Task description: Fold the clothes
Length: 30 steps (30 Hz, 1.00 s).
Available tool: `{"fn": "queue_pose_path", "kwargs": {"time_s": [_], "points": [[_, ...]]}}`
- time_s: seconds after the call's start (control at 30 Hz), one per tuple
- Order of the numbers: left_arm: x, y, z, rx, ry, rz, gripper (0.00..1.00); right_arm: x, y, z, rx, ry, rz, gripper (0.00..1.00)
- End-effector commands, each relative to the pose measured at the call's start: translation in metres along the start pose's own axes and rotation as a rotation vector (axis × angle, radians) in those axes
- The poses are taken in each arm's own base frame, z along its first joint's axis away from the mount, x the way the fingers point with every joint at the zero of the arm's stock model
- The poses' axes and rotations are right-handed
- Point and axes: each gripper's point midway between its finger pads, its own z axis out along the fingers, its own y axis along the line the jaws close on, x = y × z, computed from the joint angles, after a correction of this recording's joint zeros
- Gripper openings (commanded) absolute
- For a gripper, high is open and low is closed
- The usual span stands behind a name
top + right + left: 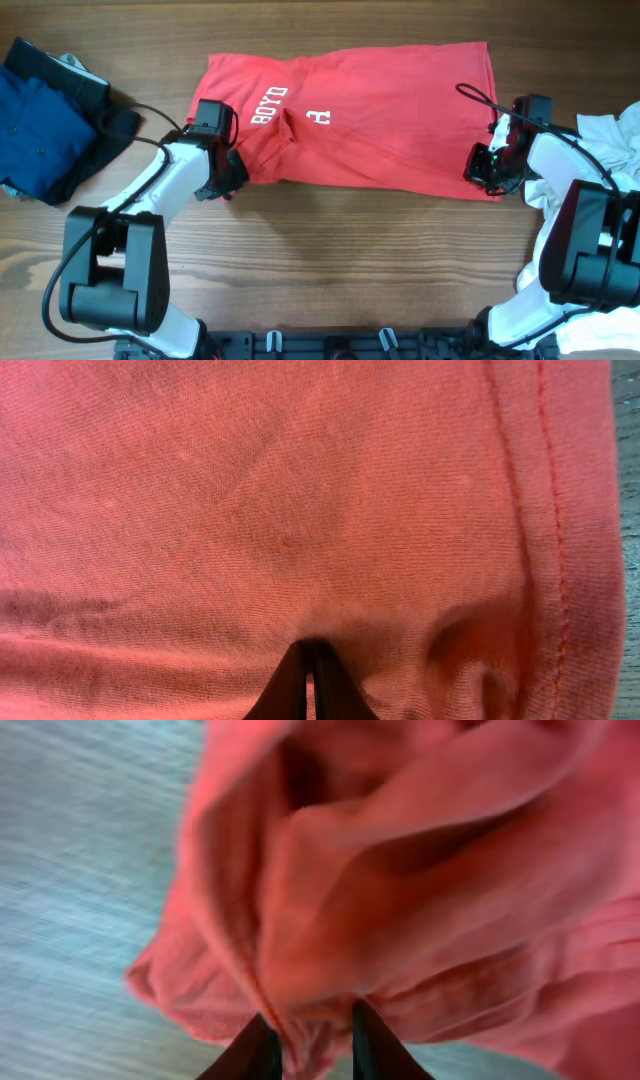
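The clothes, a red T-shirt with white lettering, lie spread across the far middle of the wooden table, crumpled at the left end. My left gripper is at the shirt's near left corner. In the left wrist view its fingers are part open around a bunched fold of red fabric. My right gripper is at the near right corner by the hem. In the right wrist view it is shut on a thin pinch of the cloth, and the stitched hem runs along the right.
A pile of dark blue clothing lies at the far left of the table. White cloth is heaped at the right edge behind my right arm. Bare wood stretches along the near side.
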Motion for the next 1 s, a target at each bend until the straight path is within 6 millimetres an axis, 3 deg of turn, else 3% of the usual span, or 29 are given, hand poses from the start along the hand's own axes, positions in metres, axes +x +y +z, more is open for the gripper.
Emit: {"fn": "queue_pose_path", "kwargs": {"time_s": [0.0,0.07,0.17,0.2,0.33,0.4,0.47,0.57,0.67,0.73,0.83,0.9,0.97], "points": [[0.003,-0.008,0.004,0.049,0.018,-0.010,0.26,0.014,-0.013,0.020,0.055,0.066,-0.005,0.05],[0.004,-0.008,0.004,0.048,0.018,-0.010,0.26,0.014,-0.013,0.020,0.055,0.066,-0.005,0.05],[0.006,0.000,0.004,0.006,0.023,-0.009,0.06,0.014,-0.013,0.020,0.055,0.065,-0.005,0.05],[0.006,0.004,0.004,-0.017,0.020,-0.008,0.04,0.014,-0.013,0.020,0.055,0.066,-0.005,0.05],[0.003,0.054,-0.006,-0.267,-0.022,0.016,0.04,0.014,-0.013,0.020,0.055,0.066,-0.005,0.05],[-0.011,0.079,-0.015,-0.399,-0.074,0.120,0.07,0.014,-0.013,0.020,0.055,0.065,-0.005,0.05],[-0.029,0.089,-0.021,-0.469,-0.141,0.168,0.15,0.013,-0.013,0.020,0.055,0.064,-0.005,0.05],[-0.051,0.086,-0.022,-0.462,-0.208,0.245,0.27,0.014,-0.013,0.020,0.055,0.065,-0.005,0.05],[-0.055,0.088,-0.021,-0.451,-0.210,0.243,0.24,0.014,-0.013,0.020,0.055,0.066,-0.005,0.05],[-0.047,0.084,-0.016,-0.407,-0.168,0.248,0.20,0.013,-0.013,0.020,0.055,0.064,-0.005,0.05],[-0.015,0.054,-0.009,-0.189,-0.030,0.260,0.22,0.013,-0.013,0.020,0.055,0.063,-0.005,0.05],[-0.001,0.035,-0.017,-0.057,0.015,0.254,0.27,0.013,-0.013,0.020,0.055,0.064,-0.005,0.05],[0.000,0.026,-0.031,0.009,-0.003,0.250,0.33,0.014,-0.013,0.020,0.055,0.065,-0.005,0.05]]}}
